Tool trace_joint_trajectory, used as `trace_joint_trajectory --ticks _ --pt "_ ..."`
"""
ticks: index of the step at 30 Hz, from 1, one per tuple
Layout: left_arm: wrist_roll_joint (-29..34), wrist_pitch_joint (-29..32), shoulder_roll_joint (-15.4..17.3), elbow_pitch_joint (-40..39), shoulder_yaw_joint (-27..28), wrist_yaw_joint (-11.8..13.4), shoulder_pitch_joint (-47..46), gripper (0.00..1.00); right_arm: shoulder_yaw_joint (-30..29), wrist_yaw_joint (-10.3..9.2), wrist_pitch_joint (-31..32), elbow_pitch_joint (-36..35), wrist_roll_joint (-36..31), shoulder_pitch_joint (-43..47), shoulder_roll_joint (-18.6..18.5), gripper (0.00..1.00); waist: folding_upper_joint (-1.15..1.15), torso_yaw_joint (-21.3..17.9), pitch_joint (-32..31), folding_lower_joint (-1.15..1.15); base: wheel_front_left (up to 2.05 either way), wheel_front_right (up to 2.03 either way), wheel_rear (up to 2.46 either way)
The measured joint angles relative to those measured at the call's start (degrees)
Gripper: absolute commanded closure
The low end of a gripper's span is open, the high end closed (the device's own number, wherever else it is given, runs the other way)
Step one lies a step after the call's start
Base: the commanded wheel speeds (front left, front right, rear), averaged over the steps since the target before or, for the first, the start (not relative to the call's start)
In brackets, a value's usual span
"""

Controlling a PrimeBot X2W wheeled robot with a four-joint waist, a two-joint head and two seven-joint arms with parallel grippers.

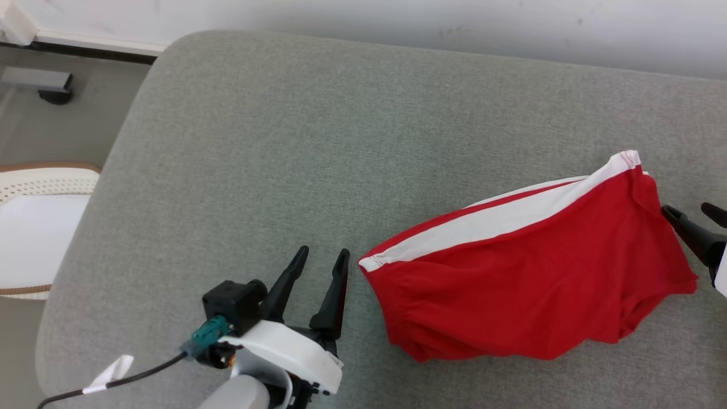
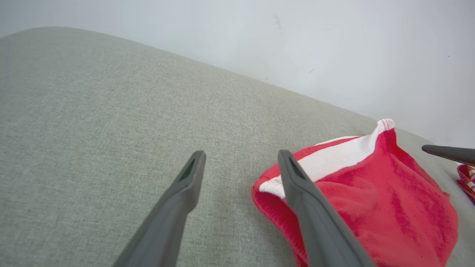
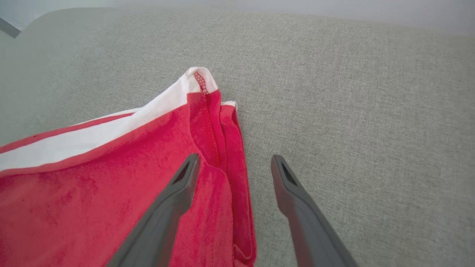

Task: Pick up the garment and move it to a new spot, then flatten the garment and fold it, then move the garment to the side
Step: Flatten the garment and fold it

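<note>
Dark grey fingers (image 2: 174, 211) on my left gripper (image 1: 324, 253) stand spread as wide as they go, with nothing between them but bare upholstery. The tips sit just beside the white-banded corner of the red shorts (image 1: 528, 284). From the head camera I can see that the nearer tip doesn't touch the hem. The right gripper (image 1: 688, 210) is just as wide open and also empty. In its wrist camera one finger (image 3: 167, 215) hangs over the red cloth by the side seam and the other over plain fabric, so it straddles the far edge. My reading is that the two grippers bracket the opposite ends because those are the natural corners to pinch and pull apart. The shorts lie on the right half of the grey cushion (image 1: 284, 142). They are doubled over and puffy, with the white stripe (image 1: 500, 218) running along the upper edge and loose folds along the lower one, so flattening looks unfinished. The left half of the cushion gives room to spread them. A pale wall (image 1: 397, 23) backs the cushion, and a white perforated seat (image 1: 40, 227) stands off its left end.
</note>
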Motion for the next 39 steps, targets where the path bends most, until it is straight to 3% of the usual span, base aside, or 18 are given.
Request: trace_joint_trajectory --ticks 5,7,13,14,15,16,17,26,39 --pt "5.8 -0.8 -1.8 -0.6 1.7 1.4 0.8 0.0 0.4 0.0 1.1 4.4 -2.6 -1.4 1.2 0.0 0.0 1.3 0.4 0.0 0.0 0.0 0.0" --pt "11.5 -0.9 -4.0 -2.6 4.1 1.5 2.4 0.0 0.4 0.0 2.5 7.3 -3.1 -2.1 2.9 0.0 0.0 2.2 0.4 0.0 0.0 0.0 0.0" --pt "18.5 -1.0 -7.8 -4.0 8.7 -0.9 6.8 0.0 1.6 -0.03 4.1 9.3 -3.6 -3.0 4.8 0.0 0.0 3.2 0.0 0.0 0.0 0.0 0.0" --pt "19.1 -1.0 -8.5 -3.9 9.4 -1.5 7.3 0.0 2.0 -0.08 4.5 9.5 -3.5 -3.0 5.2 0.06 0.0 3.3 -0.1 0.0 0.0 0.0 0.0" --pt "19.6 -1.0 -9.1 -3.8 9.9 -2.2 7.9 0.0 2.5 -0.09 4.7 9.4 -3.1 -3.1 5.3 0.55 0.0 3.4 -0.2 0.0 0.0 0.0 0.0" --pt "20.5 -1.0 -9.6 -3.5 10.4 -2.8 8.5 0.0 2.7 -0.09 4.7 9.4 -2.9 -3.1 5.6 0.96 0.0 3.4 -0.3 0.0 0.0 0.0 0.0" --pt "21.3 -1.0 -10.0 -3.2 10.9 -3.3 9.0 0.0 3.1 -0.09 4.8 9.4 -2.4 -3.0 5.9 1.0 0.0 3.3 -0.5 0.0 0.0 0.0 0.0" --pt "26.3 -1.0 -11.9 -2.0 16.0 -8.0 13.7 0.0 3.2 -0.08 2.2 8.3 2.2 -0.8 7.3 1.0 0.0 -0.3 -2.2 0.0 0.0 0.0 0.0" --pt "30.8 -1.0 -13.4 -2.0 21.9 -13.6 19.8 0.0 -4.3 -0.08 -5.4 9.9 4.4 3.3 4.8 1.0 0.0 -7.0 -5.2 0.0 0.0 0.0 0.0"
